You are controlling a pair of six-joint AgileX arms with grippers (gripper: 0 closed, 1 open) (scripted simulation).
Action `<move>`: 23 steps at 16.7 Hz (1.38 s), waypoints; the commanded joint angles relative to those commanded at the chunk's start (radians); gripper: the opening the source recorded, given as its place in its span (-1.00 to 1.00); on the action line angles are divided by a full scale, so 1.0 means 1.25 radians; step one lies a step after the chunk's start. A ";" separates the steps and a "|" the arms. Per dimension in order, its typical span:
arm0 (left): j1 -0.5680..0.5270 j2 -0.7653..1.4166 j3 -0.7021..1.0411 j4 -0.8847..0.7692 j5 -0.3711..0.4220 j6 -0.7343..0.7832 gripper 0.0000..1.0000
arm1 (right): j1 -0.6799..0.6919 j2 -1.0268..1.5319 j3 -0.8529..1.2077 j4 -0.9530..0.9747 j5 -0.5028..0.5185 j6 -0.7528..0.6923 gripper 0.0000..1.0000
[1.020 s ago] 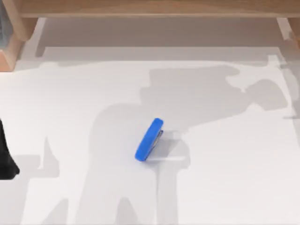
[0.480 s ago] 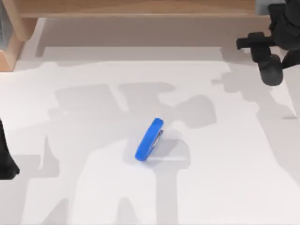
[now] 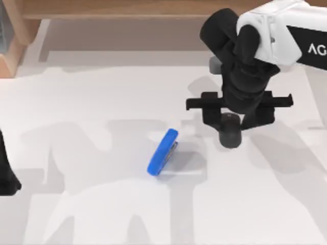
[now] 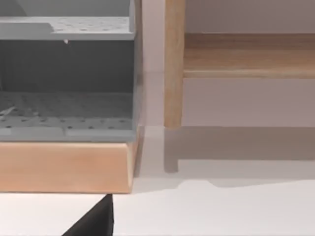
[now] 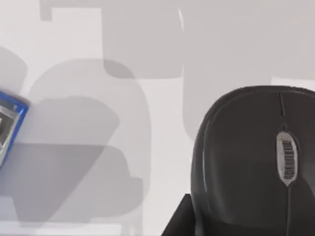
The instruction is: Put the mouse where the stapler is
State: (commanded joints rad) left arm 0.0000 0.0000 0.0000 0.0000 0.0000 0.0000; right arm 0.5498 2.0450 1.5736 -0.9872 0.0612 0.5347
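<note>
The bright blue stapler (image 3: 163,152) lies tilted on the white table near the middle; its end also shows in the right wrist view (image 5: 9,125). My right gripper (image 3: 231,128) hangs above the table just right of the stapler and a little farther back, shut on the dark grey mouse (image 3: 230,138). Close under the right wrist camera, the mouse (image 5: 256,162) shows its rounded top and scroll wheel, apart from the stapler. My left arm (image 3: 6,173) stays parked at the table's left edge.
A wooden shelf (image 3: 153,9) runs along the back of the table, with a wooden block (image 3: 13,46) at the back left. The left wrist view faces a grey perforated rack (image 4: 66,98) on a wooden base and a wooden post (image 4: 173,64).
My right arm has swung in from the back right toward the middle, carrying the mouse to just right of the stapler. The stapler and the left arm have not moved.
</note>
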 joint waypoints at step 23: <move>0.000 0.000 0.000 0.000 0.000 0.000 1.00 | 0.055 -0.008 -0.031 0.056 -0.002 0.060 -1.00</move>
State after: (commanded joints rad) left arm 0.0000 0.0000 0.0000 0.0000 0.0000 0.0000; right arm 0.6180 2.0350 1.5347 -0.9173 0.0585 0.6097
